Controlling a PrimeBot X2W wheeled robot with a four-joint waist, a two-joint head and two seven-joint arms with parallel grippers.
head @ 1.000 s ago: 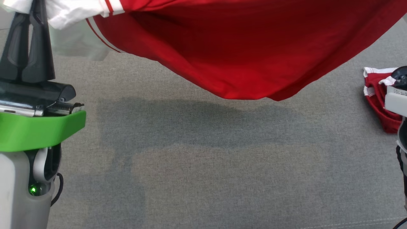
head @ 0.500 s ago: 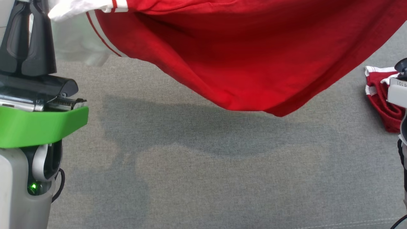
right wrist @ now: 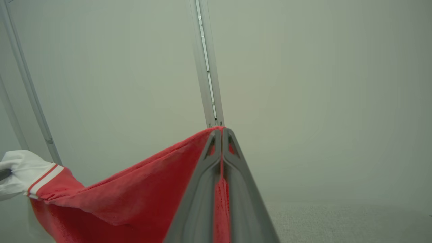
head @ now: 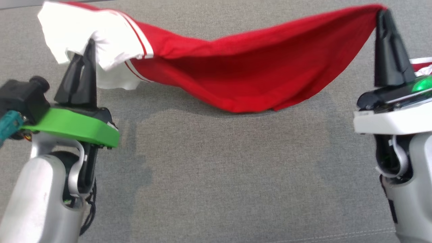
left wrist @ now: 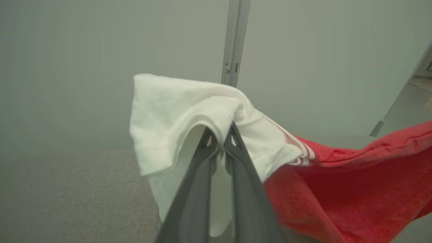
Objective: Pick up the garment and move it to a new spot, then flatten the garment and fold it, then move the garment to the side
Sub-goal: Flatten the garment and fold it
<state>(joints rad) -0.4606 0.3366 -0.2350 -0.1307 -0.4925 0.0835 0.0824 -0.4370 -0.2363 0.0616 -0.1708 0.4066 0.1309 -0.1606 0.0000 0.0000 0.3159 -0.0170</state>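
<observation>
The garment (head: 236, 77) is a red shirt with a white sleeve (head: 84, 30) edged in red and white stripes. It hangs stretched between both arms over the grey fabric surface (head: 216, 175), its middle sagging down to the surface. My left gripper (head: 90, 44) is shut on the white sleeve, the same pinch showing in the left wrist view (left wrist: 222, 133). My right gripper (head: 381, 13) is shut on the red edge at the upper right, also clamped in the right wrist view (right wrist: 221, 131).
A bit of red and white cloth (head: 422, 65) peeks out behind the right wrist. A pale wall with a vertical metal strip (right wrist: 207, 67) stands beyond the surface. A seam (head: 337, 235) runs along the surface's near edge.
Both arms have come down, so both grippers and the garment's top edge now show. The garment sags lower, its middle reaching the surface.
</observation>
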